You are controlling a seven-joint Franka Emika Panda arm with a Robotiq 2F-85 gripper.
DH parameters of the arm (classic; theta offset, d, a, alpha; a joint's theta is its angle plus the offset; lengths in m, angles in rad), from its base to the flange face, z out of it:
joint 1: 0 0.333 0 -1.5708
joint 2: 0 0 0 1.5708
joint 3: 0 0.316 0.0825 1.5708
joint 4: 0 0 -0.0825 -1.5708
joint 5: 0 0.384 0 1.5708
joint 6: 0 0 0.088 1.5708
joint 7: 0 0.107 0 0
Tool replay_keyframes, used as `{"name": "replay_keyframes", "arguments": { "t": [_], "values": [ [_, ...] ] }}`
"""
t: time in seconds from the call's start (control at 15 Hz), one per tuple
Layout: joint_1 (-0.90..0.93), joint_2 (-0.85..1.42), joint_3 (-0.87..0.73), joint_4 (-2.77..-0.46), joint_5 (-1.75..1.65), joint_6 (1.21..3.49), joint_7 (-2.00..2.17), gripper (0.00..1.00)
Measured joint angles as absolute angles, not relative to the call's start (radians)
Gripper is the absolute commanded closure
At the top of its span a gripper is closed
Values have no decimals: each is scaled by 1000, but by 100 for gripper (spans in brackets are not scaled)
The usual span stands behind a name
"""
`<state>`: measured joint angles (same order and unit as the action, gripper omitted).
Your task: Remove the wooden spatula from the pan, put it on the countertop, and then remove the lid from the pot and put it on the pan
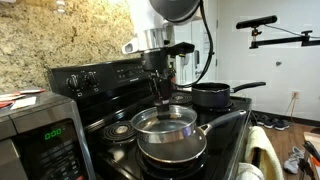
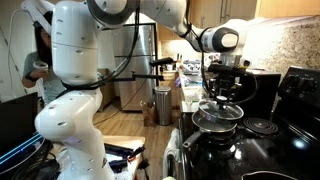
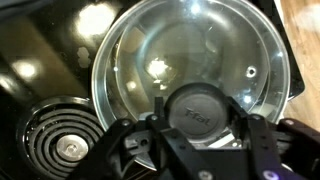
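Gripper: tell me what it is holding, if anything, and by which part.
The gripper holds the lid by its black centre knob, one finger on each side, over the pan.

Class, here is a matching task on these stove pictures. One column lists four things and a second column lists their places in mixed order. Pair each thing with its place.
Things:
1. lid
2. pot
3. microwave
4. gripper

Places:
A. behind the pan, further back on the stove
B. above the lid, jaws on either side of the knob
C. above the pan
D. beside the stove, green display lit

Pairs: 1-C; 2-A; 3-D; 4-B
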<state>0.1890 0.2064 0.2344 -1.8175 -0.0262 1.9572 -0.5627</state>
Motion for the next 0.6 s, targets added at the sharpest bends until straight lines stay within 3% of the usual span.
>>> {"name": "replay_keyframes", "arguments": {
  "t": [0.6],
  "values": [
    [190,195,252,-1887,-21,1960,-561,65]
  ]
}}
